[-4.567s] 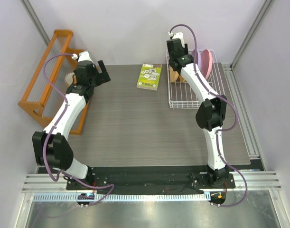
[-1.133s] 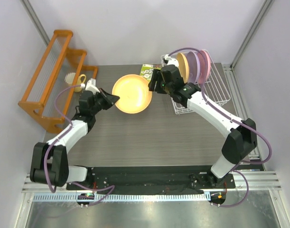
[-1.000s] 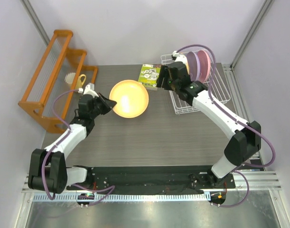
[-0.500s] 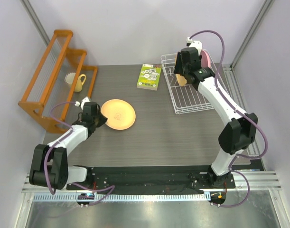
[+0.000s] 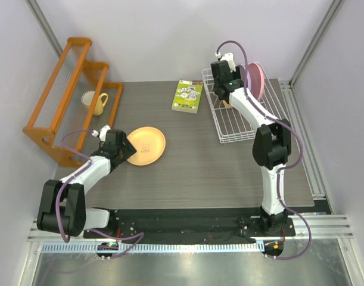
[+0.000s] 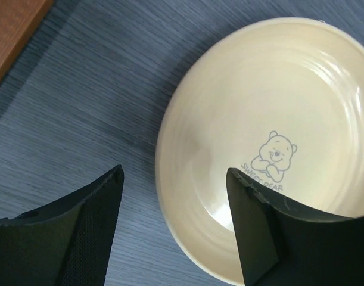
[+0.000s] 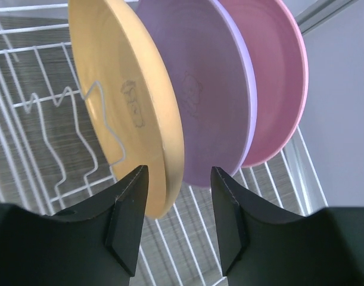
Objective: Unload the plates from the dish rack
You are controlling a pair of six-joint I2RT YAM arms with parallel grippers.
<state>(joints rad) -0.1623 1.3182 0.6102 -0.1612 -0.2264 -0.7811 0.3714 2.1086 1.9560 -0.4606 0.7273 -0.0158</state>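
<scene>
- Left gripper (image 6: 174,179) is gaping, released, astride the rim of the yellow plate (image 6: 277,119), which is lying flat on the table (image 5: 199,167).
- Right gripper (image 7: 177,179) is straddling the orange plate (image 7: 122,89) in the rack (image 5: 236,139), unclamped, probably lining up a grip.

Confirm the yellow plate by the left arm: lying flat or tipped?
Yellow plate lies flat, face up, on the table; the left gripper stands open astride its rim.

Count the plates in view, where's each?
4. Three stand on edge in the dish rack: orange-yellow plate, lilac plate, pink plate. A pale yellow plate lies flat on the table by the left hand. None look hidden.
</scene>
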